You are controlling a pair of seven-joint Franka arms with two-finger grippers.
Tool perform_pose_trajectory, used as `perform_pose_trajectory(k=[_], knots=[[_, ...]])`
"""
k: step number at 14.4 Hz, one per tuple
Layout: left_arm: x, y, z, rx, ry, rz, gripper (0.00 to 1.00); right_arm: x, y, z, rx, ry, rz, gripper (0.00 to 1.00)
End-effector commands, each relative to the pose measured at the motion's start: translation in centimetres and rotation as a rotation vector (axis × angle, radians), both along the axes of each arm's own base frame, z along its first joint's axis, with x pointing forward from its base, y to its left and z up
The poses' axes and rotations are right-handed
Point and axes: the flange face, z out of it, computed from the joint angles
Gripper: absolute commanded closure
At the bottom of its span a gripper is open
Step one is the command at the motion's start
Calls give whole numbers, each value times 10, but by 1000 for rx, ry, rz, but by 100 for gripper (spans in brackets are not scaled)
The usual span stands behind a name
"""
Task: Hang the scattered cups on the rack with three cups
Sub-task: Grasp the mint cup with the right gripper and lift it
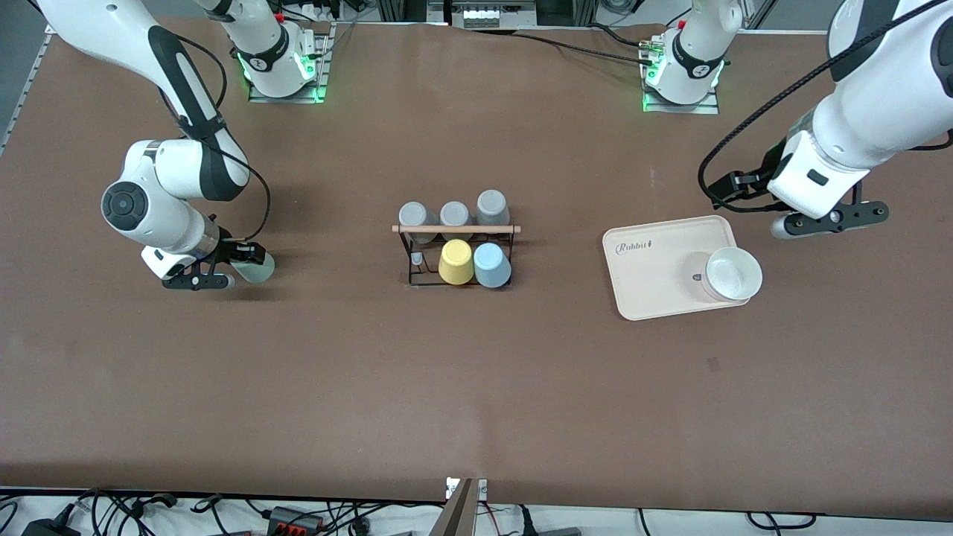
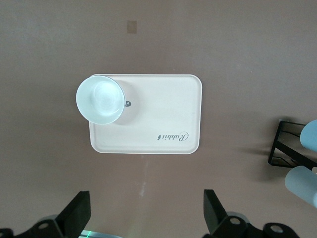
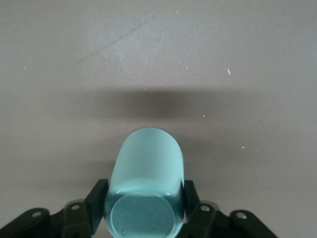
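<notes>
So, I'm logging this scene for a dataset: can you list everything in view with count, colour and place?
rack: one, black wire with a wooden rod, table centre
grey cups: three, on the rack's row farther from the front camera
yellow cup: one, on the rack's nearer row
blue cup: one, light blue, beside the yellow cup
green cup: one, pale sage, in the right gripper
tray: one, beige, toward the left arm's end
white cup: one, upright on the tray's corner
right gripper: shut on the green cup
left gripper: open, waiting beside the tray

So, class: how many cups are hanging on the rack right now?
5 on the rack: three grey cups in the row farther from the front camera, a yellow cup and a light blue cup in the nearer row.
</notes>
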Motion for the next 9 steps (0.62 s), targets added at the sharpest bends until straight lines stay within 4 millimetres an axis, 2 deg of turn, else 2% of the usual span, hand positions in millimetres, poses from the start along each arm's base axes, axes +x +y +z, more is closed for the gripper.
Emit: perform_pose_trajectory(k=[1, 3, 4, 7, 8, 9], knots=[[-3, 1, 3, 8, -14, 10, 0, 1, 0, 2, -3, -5, -8, 66], [-4, -3, 4, 7, -14, 4, 0, 14, 6, 25, 0, -31, 16, 71], [-4, -3, 4, 7, -17, 3, 0, 25, 14, 47, 1, -21, 27, 71], [-4, -4, 4, 6, -19, 4, 0, 67, 79, 136, 9, 34, 106, 71], [-3, -4, 4, 6, -19, 4, 0, 78, 106, 156, 8, 39, 126, 71], [-3, -4, 5, 6, -20, 4, 0, 85, 128, 166, 6, 36, 124, 71]])
